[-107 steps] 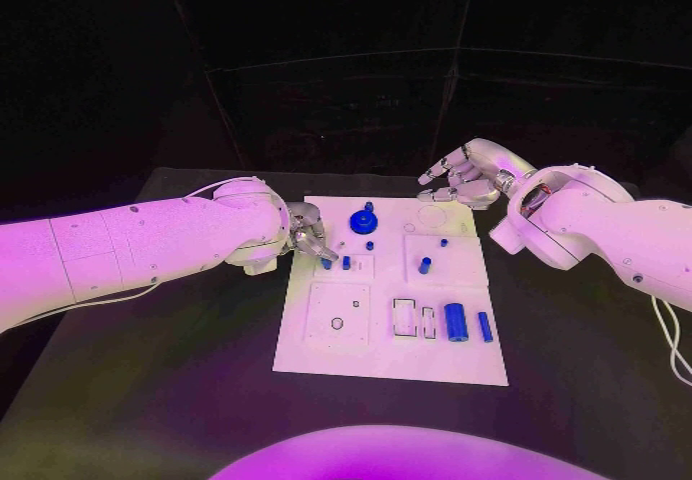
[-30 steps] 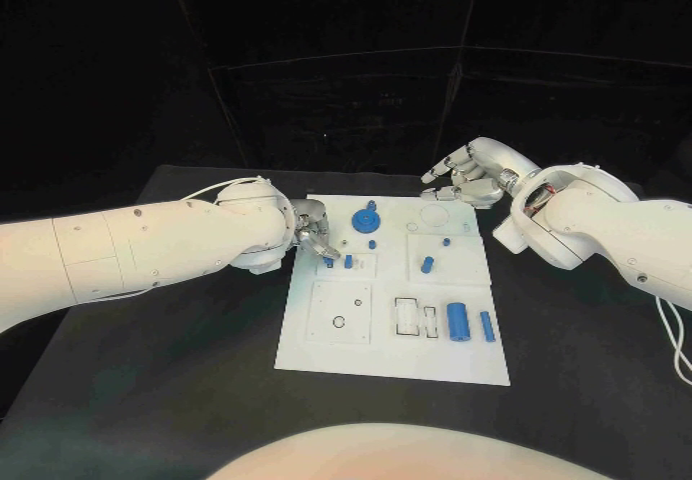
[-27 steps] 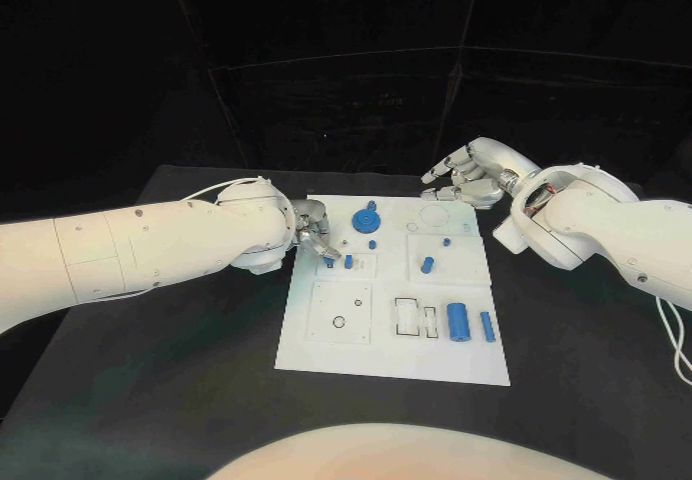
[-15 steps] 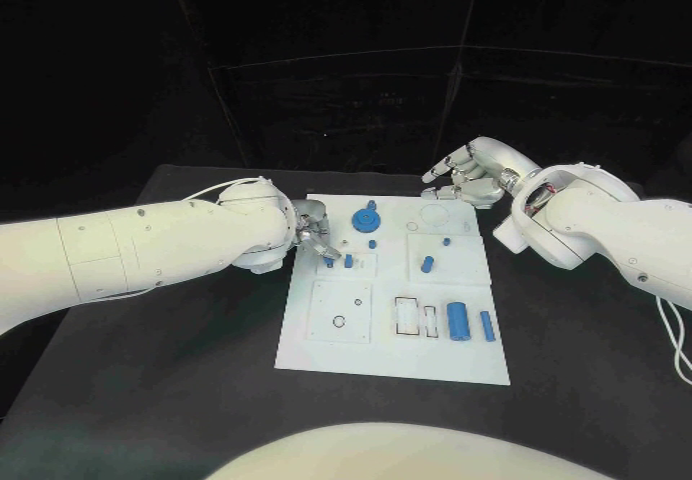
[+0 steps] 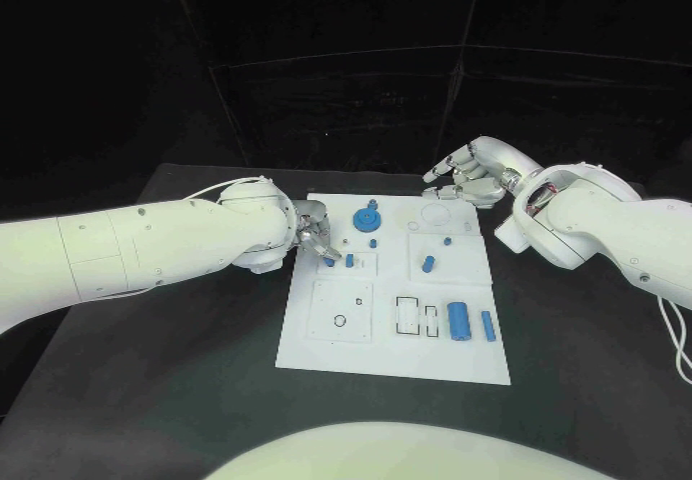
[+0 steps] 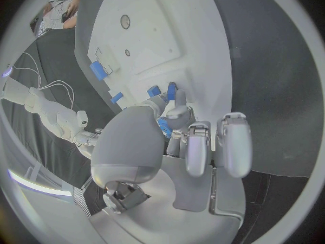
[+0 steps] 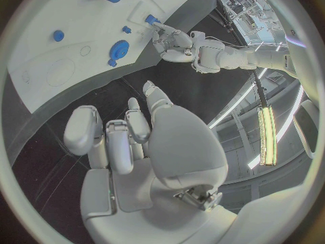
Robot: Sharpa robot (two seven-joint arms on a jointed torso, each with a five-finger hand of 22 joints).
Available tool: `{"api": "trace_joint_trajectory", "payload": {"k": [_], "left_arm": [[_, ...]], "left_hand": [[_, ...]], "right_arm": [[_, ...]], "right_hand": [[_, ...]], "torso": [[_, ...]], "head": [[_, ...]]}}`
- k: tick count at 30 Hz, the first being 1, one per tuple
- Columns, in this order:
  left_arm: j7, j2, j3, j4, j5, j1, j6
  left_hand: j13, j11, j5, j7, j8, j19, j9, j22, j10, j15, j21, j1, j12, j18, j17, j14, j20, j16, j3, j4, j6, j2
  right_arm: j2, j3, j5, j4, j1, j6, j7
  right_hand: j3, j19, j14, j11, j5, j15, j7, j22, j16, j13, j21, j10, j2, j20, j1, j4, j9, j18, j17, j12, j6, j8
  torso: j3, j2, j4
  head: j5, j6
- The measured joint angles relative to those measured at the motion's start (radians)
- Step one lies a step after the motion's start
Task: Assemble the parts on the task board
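At table centre lies the white task board (image 5: 392, 340), on a black table (image 5: 173, 350). The left arm (image 5: 130, 245) reaches in to the board's left edge, near its far end; the right arm (image 5: 606, 230) is held beyond the far right corner, off the plate.

Left hand (image 5: 312, 236): fingers curled over the board's edge, tips down by two small blue pegs (image 5: 348, 260) at a small square recess. In the left wrist view the left hand (image 6: 177, 141) has a blue piece (image 6: 164, 127) lodged between thumb and fingers, so it appears to be pinching a part at the point of seating. Compared with half a second and a second ago, this hand has scarcely shifted, which suggests a slow, fine insertion rather than a transfer.

Right hand (image 5: 464, 172): fingers loosely apart, holding nothing, likewise unmoved; it appears to be waiting.

Parts on the board, by size: a blue geared wheel (image 5: 365, 219) at the far end, a large cylinder (image 5: 457, 321) near the right edge with a slimmer one (image 5: 486, 326) just beside it, and a short peg (image 5: 426, 264) in the middle right panel. All lie where they lay before, so most of the assembly is judged still outstanding.
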Motion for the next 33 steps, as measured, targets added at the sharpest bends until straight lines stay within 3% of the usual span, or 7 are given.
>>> {"api": "trace_joint_trajectory", "payload": {"k": [20,26,29,33], "left_arm": [[0.000,-0.002,0.000,-0.003,0.000,0.000,0.010],[0.000,-0.002,0.000,-0.005,0.001,0.000,0.012],[0.000,-0.002,0.000,-0.007,0.002,-0.001,0.013],[0.000,-0.003,0.000,-0.010,0.002,-0.001,0.014]], "left_hand": [[0.010,-0.004,0.000,0.000,0.004,0.000,-0.002,0.000,0.007,0.000,0.000,-0.012,0.001,0.000,0.000,0.000,0.000,0.000,0.013,0.002,0.004,-0.001],[0.015,-0.010,0.000,-0.010,0.013,0.000,-0.002,0.000,0.013,0.000,0.003,-0.085,0.009,0.000,0.000,0.000,0.000,0.000,0.090,-0.063,0.013,-0.018],[0.018,-0.011,0.000,-0.014,0.020,0.000,-0.002,0.000,0.015,0.000,0.005,-0.122,0.009,0.000,0.000,0.000,0.000,0.000,0.095,-0.068,0.018,-0.020],[0.018,-0.015,0.000,-0.018,0.021,0.000,-0.003,0.000,0.018,0.000,0.005,-0.156,0.009,0.000,0.000,0.000,0.000,0.000,0.065,-0.038,0.022,-0.017]], "right_arm": [[-0.001,0.000,0.000,0.000,0.000,0.000,0.000],[-0.001,0.000,0.000,0.000,0.000,0.000,0.000],[-0.002,0.000,0.000,0.000,0.000,0.000,0.001],[-0.002,0.000,0.000,0.000,0.000,0.000,0.001]], "right_hand": [[0.000,0.000,0.000,0.000,0.000,0.000,0.000,0.000,0.000,0.000,0.000,0.000,0.000,0.000,0.000,0.006,0.000,0.000,0.000,0.000,0.000,0.000],[0.000,0.000,0.000,0.000,0.000,0.000,0.000,0.000,0.000,0.000,0.000,0.000,0.000,0.000,0.000,0.006,0.000,0.000,0.000,0.000,0.000,0.000],[0.000,0.000,0.000,0.000,0.000,0.000,0.000,0.000,0.000,0.000,0.000,0.000,0.000,0.000,0.000,0.006,0.000,0.000,0.000,0.000,0.000,0.000],[0.000,0.000,0.000,0.000,0.000,0.000,0.000,0.000,0.000,0.000,0.000,0.000,0.000,0.000,0.000,0.006,0.000,0.000,0.000,0.000,0.000,0.000]], "torso": [[-0.0004,0.000,-0.0004],[-0.0004,0.000,-0.0004],[-0.0003,0.000,-0.0004],[0.0000,0.000,-0.0004]], "head": [[-0.001,-0.003],[-0.002,-0.003],[-0.002,-0.004],[-0.002,-0.004]]}}
